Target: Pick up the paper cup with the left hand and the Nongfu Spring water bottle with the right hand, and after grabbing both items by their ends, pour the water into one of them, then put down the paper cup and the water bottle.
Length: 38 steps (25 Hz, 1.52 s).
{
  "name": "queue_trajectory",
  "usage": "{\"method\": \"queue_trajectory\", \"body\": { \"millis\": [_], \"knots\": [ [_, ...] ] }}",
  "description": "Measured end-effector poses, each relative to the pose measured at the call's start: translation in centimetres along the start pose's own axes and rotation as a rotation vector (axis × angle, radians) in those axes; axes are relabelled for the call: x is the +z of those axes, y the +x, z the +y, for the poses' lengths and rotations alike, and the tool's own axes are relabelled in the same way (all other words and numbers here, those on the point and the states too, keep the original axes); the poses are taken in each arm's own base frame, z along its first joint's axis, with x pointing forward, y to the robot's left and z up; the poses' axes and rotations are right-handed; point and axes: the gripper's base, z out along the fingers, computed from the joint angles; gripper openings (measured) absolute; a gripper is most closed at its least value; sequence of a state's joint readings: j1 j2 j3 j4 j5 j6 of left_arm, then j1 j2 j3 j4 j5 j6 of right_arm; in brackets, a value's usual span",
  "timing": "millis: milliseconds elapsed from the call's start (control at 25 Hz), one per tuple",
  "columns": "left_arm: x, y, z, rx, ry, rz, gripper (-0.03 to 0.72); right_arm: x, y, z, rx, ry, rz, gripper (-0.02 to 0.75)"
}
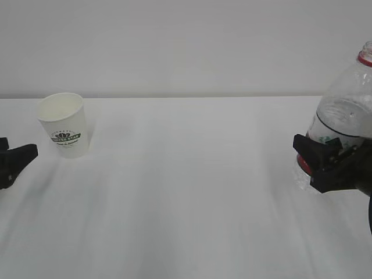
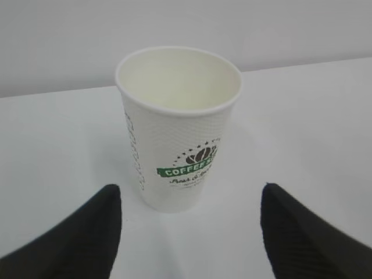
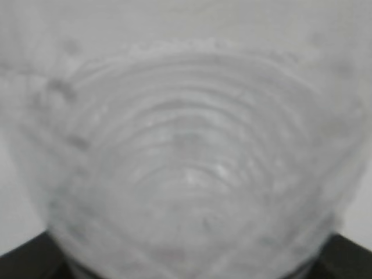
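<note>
White table [image 1: 186, 192] carries only the paper cup; the paper cup [image 1: 64, 124] stands upright at the far left, mouth up and seemingly empty in the left wrist view, green logo facing the camera; it rests free on the surface, nothing touching it.

The left gripper [image 1: 14, 163] sits low at the left edge, just beside and nearer the camera than the cup; its fingers [image 2: 75, 238] are spread wide with the cup [image 2: 177, 128] standing beyond them and centred in the gap; it holds nothing; the cup's long axis is vertical, so a straight advance would bring the jaws to either side of its lower wall.

The Nongfu Spring water bottle [image 1: 346, 122] is held off the table at the far right, red neck ring up, leaning slightly; the right gripper [image 1: 319, 163] is set around its lower body at the red label, jaws at bottle width; the right wrist view is filled by blurred ribbed plastic [image 3: 192, 163] between the dark fingers [image 3: 29, 258]; judged as a grip.

Assessment: bottle side is engaged; cup side is not yet grasped; the left arm is the nearer one for it.
</note>
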State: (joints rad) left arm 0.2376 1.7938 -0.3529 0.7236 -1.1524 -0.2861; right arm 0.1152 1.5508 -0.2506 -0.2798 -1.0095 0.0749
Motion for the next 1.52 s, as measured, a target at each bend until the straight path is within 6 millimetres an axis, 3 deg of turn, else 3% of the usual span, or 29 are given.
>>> {"method": "queue_trajectory", "body": {
  "millis": [600, 800, 1000, 1120, 1280, 1520],
  "knots": [
    [0.3, -0.5, 0.7, -0.012, -0.048, -0.029, 0.484, 0.0, 0.0, 0.0, 0.000, 0.000, 0.000, 0.504],
    [0.3, -0.3, 0.2, 0.143, 0.010, -0.010, 0.471, 0.0, 0.0, 0.0, -0.002, 0.000, -0.002, 0.504],
    [0.3, -0.2, 0.2, 0.168, 0.009, -0.007, 0.471, 0.0, -0.1, 0.0, -0.002, 0.000, -0.006, 0.504],
    [0.6, 0.9, 0.3, 0.139, 0.014, 0.028, 0.510, 0.0, -0.1, 0.0, -0.002, -0.001, -0.008, 0.504],
    [1.6, 2.6, 0.5, 0.101, 0.035, 0.083, 0.646, 0.0, -0.1, 0.0, -0.002, -0.001, -0.008, 0.504],
    [3.3, 2.4, 0.7, 0.090, 0.054, 0.064, 0.685, 0.0, -0.1, 0.0, -0.002, -0.001, -0.008, 0.504]
  ]
}}
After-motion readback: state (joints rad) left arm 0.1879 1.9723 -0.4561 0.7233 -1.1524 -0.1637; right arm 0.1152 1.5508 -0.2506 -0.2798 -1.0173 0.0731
